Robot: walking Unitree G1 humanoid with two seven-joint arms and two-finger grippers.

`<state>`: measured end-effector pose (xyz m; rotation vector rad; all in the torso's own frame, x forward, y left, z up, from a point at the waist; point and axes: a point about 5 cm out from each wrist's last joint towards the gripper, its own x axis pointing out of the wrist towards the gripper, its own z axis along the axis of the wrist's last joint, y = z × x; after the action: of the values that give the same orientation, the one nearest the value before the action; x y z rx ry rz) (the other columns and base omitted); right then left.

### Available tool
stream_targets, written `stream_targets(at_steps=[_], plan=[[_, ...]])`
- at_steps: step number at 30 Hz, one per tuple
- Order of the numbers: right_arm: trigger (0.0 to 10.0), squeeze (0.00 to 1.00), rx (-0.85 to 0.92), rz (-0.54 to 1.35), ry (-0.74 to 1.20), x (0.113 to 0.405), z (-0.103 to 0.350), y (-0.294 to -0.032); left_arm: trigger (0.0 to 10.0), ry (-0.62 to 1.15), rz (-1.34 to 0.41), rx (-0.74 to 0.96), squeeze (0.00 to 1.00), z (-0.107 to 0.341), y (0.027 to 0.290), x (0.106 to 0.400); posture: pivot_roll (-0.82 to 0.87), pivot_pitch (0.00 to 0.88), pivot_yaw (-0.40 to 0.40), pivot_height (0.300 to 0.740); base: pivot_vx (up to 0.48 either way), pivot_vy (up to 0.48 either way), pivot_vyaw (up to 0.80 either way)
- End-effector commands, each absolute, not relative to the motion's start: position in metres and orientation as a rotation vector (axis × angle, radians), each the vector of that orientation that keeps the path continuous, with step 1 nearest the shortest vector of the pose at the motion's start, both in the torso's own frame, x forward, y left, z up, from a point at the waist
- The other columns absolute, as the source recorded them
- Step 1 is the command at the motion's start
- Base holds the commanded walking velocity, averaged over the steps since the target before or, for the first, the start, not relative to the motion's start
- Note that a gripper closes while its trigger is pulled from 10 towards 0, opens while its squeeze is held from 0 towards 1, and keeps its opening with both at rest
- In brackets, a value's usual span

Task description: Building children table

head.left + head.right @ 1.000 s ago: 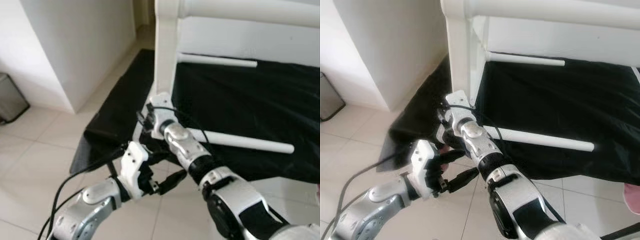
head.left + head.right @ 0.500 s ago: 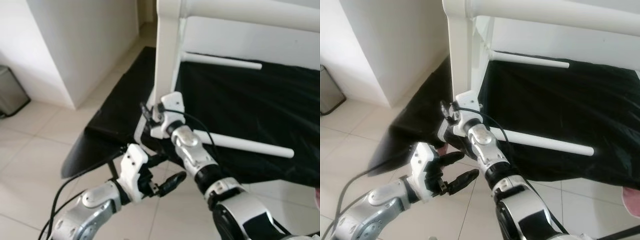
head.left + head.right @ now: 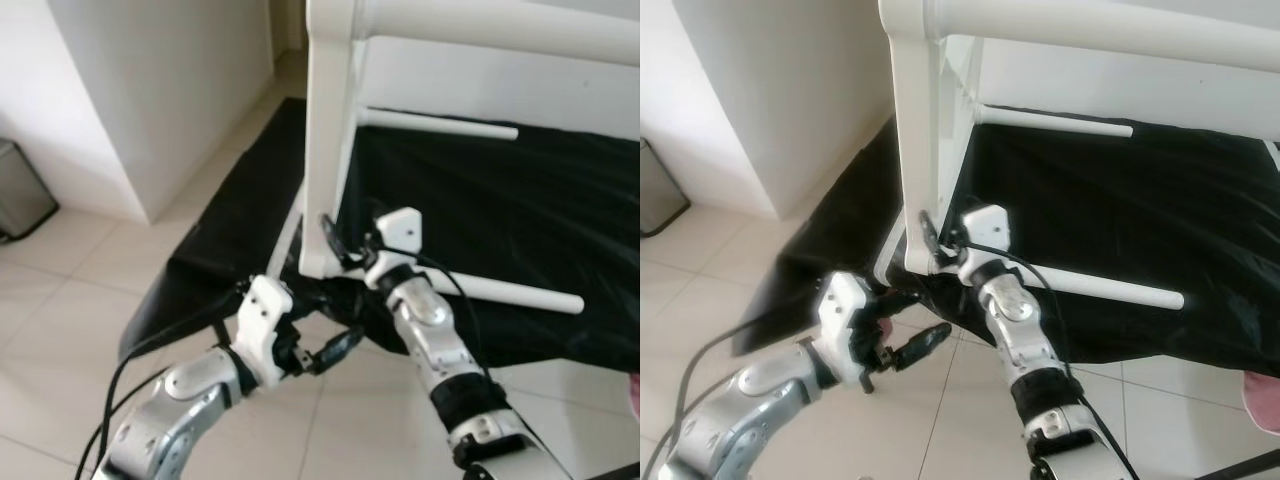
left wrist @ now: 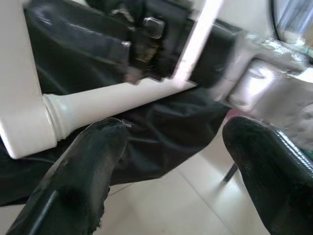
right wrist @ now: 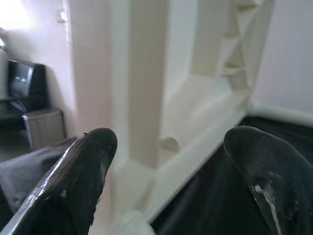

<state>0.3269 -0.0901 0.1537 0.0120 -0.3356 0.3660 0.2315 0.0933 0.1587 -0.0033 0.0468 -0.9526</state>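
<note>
Head stereo pair looked forward and down from above both arms, mid-range. Both eyes shared the white table frame (image 3: pixel 330 130), the black cloth (image 3: pixel 1140 200) and the tiled floor (image 3: pixel 90 290). Left wrist cam looked along the left gripper (image 4: pixel 171 161) at the frame's foot just ahead, very close. Right wrist cam looked along the right gripper (image 5: pixel 166 166), frame leg close ahead between its fingertips.

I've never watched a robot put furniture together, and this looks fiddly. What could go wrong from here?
1. The white table frame stands tilted on a loose black cloth; a nudge from the right gripper, open close by its leg, might slide or tip it.
2. The rod fitted at the leg's foot could get knocked.
3. A black cable trails beside the open left gripper and might snag as that arm moves.
</note>
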Motion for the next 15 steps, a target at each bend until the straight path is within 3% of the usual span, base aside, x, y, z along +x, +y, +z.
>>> stream_targets(at_steps=[1, 15], plan=[[10.0, 0.0, -0.015, 0.263, -0.328, 0.328, 0.153, -0.101, 10.0, 0.043, -0.881, 0.045, 0.0, 0.155, 0.094, 0.241, 0.1, 0.0, -0.017, 0.74, 0.0, 0.0, 0.0], [10.0, 0.0, -0.147, 0.005, -0.18, 0.323, 0.135, -0.128, 10.0, 0.069, -0.698, 0.049, 0.0, 0.139, 0.094, 0.267, 0.05, 0.0, 0.013, 0.74, 0.0, 0.0, 0.0]])
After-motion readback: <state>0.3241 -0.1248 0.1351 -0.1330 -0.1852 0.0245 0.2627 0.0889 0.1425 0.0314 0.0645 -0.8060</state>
